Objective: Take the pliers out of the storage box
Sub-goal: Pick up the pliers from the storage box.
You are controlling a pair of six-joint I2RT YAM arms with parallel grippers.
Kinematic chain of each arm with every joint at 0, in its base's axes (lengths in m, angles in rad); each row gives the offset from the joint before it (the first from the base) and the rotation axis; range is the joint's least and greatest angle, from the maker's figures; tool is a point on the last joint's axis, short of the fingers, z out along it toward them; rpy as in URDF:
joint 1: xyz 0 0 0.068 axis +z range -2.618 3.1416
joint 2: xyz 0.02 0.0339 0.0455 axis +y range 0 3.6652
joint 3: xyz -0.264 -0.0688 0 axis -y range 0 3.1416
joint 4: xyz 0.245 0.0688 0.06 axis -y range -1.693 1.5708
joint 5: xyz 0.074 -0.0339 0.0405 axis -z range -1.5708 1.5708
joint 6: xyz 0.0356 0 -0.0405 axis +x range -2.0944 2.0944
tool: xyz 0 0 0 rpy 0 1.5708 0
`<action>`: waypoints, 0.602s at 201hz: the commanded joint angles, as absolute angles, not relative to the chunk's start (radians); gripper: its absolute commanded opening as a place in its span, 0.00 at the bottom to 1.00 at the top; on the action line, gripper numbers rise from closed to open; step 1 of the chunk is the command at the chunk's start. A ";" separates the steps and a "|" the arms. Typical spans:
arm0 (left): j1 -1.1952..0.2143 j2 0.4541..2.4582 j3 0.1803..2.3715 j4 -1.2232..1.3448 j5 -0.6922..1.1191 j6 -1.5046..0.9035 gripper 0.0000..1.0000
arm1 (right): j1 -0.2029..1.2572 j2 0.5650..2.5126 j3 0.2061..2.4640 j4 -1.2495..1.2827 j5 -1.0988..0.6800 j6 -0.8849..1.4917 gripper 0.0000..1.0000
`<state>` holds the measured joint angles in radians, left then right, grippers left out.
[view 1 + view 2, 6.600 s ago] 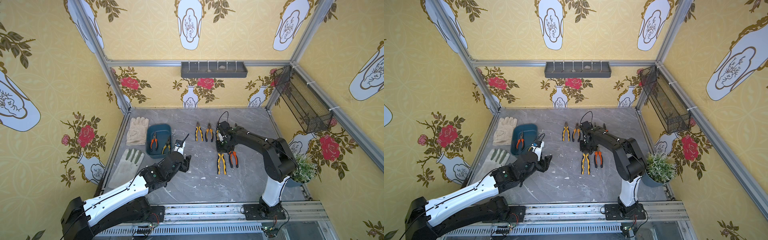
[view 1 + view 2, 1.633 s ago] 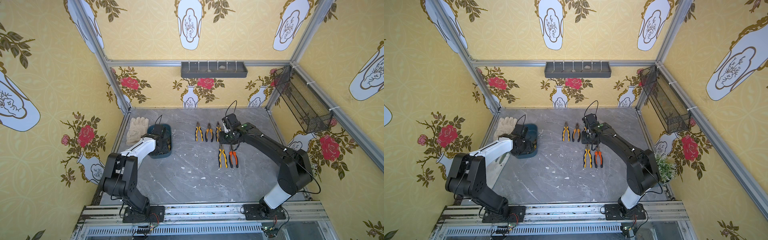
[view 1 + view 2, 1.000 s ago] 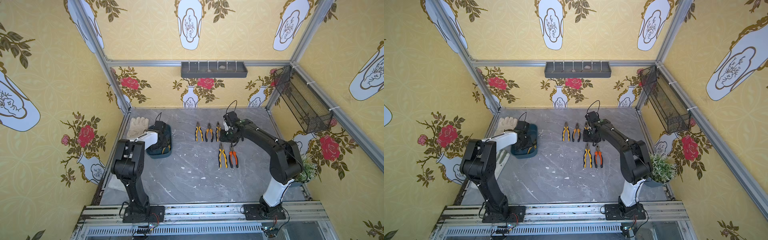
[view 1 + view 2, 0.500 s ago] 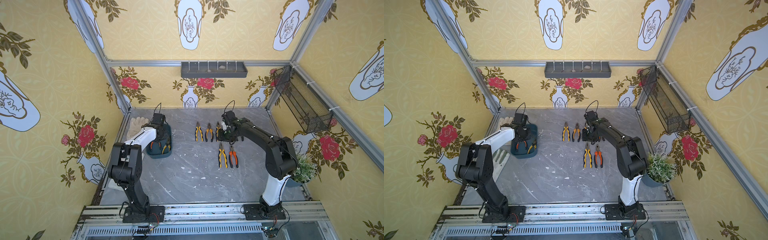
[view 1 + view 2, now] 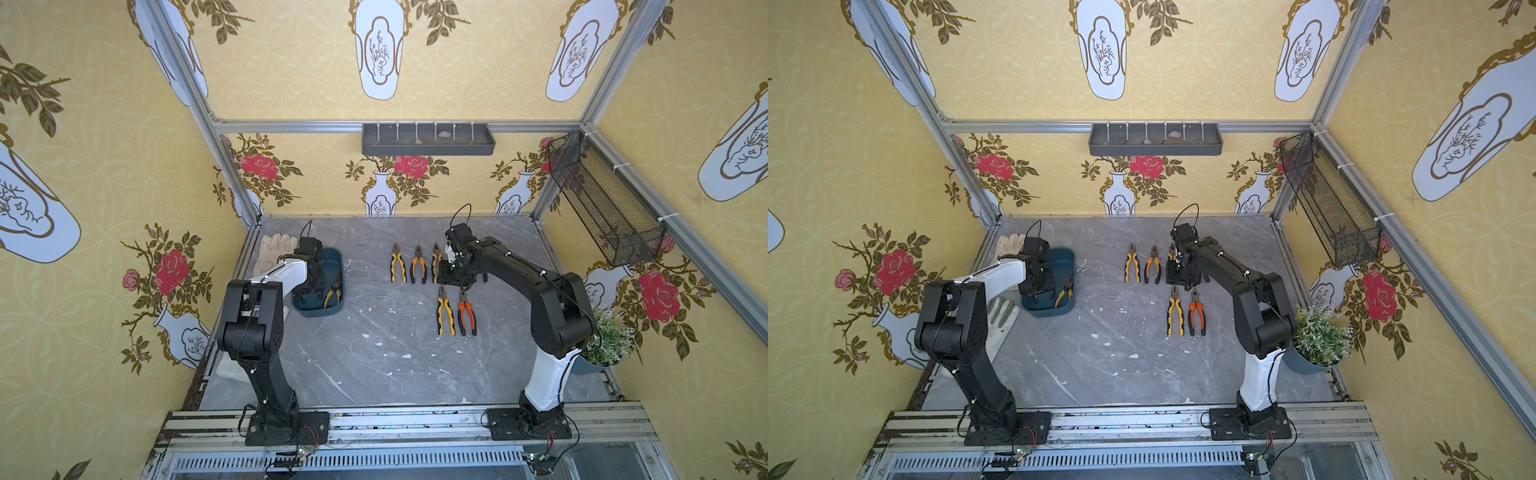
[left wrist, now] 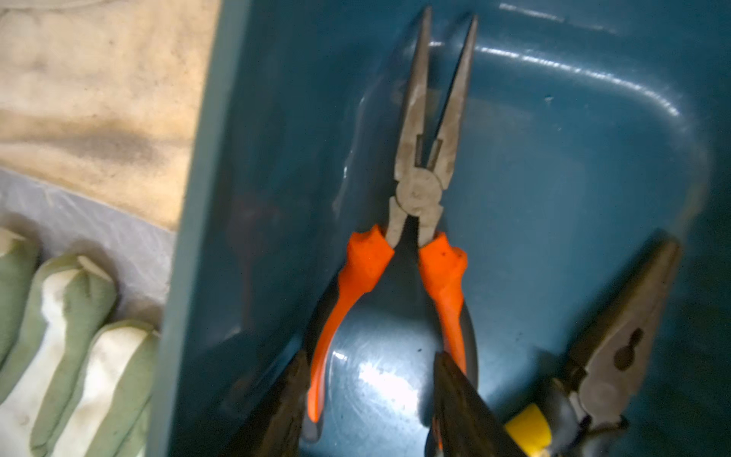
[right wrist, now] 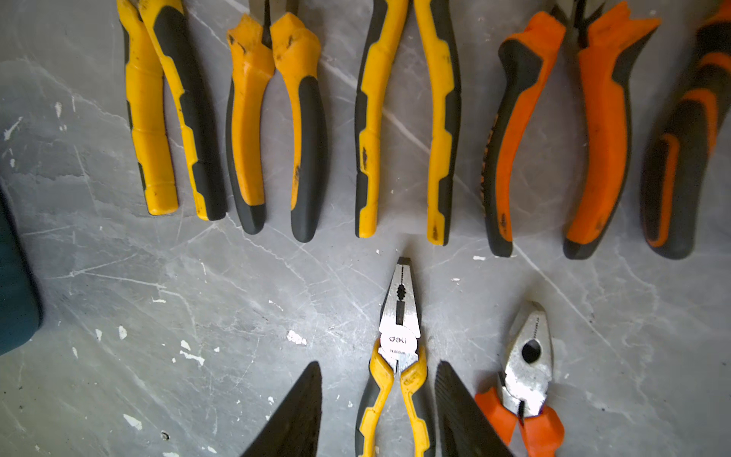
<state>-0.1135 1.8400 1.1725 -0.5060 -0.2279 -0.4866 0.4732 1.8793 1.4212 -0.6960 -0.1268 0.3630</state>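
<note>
Two pliers in box: orange-handled long-nose pliers (image 6: 419,190) lie flat on the floor of the blue storage box (image 6: 205,198), noses slightly parted; yellow-handled pliers (image 6: 617,356) lie beside them, by the wall.
Box position: on the grey desk (image 5: 374,353), near its left edge, just beside a cream glove (image 6: 99,99) and a green-and-white glove (image 6: 71,336).
Left end effector (image 6: 372,356): inside the box, fingers spread, straddling the orange handles; whether it touches them cannot be told.
Pliers on desk: back row (image 7: 407,118) of five, handles side by side, the fifth only partly seen; front yellow pliers (image 7: 399,348) and front orange pliers (image 7: 526,356) near the row's handle ends.
Right end effector (image 7: 377,364): above the desk between the two rows, fingers spread, holding nothing.
</note>
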 commanded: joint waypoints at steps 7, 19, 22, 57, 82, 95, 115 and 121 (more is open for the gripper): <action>-0.102 1.861 1.173 -0.520 -0.218 -0.498 0.50 | 0.473 1.881 1.419 -0.673 -0.136 0.352 0.48; -0.102 1.876 1.172 -0.510 -0.203 -0.502 0.50 | 0.474 1.878 1.420 -0.675 -0.135 0.351 0.48; -0.102 1.878 1.171 -0.506 -0.200 -0.502 0.49 | 0.474 1.878 1.420 -0.675 -0.136 0.351 0.48; -0.101 1.885 1.172 -0.486 -0.154 -0.506 0.41 | 0.469 1.873 1.410 -0.675 -0.132 0.348 0.48; -0.101 1.892 1.190 -0.512 -0.157 -0.505 0.38 | 0.466 1.871 1.408 -0.673 -0.133 0.351 0.48; -0.100 1.904 1.201 -0.534 -0.150 -0.499 0.37 | 0.466 1.869 1.408 -0.672 -0.136 0.353 0.48; -0.100 1.919 1.208 -0.562 -0.123 -0.496 0.36 | 0.465 1.864 1.409 -0.674 -0.136 0.354 0.48; -0.100 1.922 1.206 -0.567 -0.116 -0.497 0.36 | 0.465 1.862 1.409 -0.675 -0.136 0.354 0.48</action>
